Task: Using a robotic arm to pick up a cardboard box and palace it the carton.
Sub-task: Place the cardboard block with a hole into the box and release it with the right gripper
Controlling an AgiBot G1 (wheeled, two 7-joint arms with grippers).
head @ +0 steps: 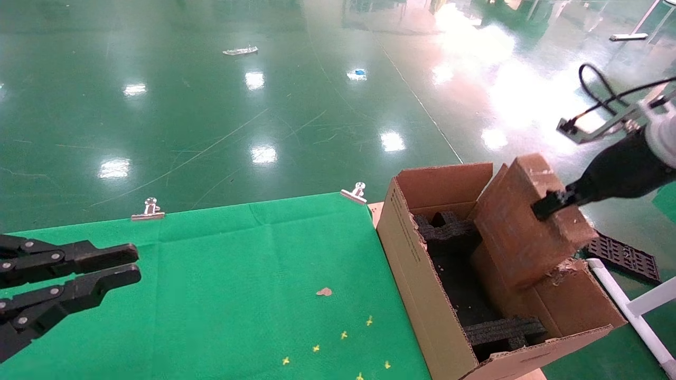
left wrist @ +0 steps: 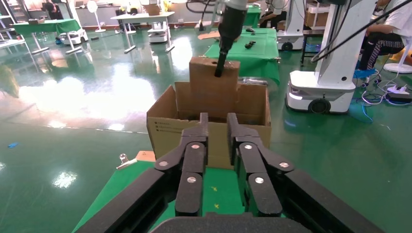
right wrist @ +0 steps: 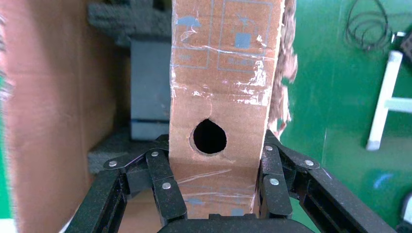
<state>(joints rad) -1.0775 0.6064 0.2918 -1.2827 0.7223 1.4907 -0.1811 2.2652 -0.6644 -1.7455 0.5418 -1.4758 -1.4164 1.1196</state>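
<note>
My right gripper is shut on the cardboard box, a narrow brown taped box, and holds it tilted over the open carton, low end between the flaps. In the right wrist view the fingers clamp both sides of the box just below its round hole. The white robotic arm with its black wrist comes in from the right. Black foam blocks line the carton. The left wrist view shows the box above the carton. My left gripper is nearly closed and empty over the table's left side.
The carton stands at the right edge of the green-clothed table. Binder clips hold the cloth at the far edge. A cardboard scrap and yellow marks lie on the cloth. A black grid tray and white pipe frame lie right of the carton.
</note>
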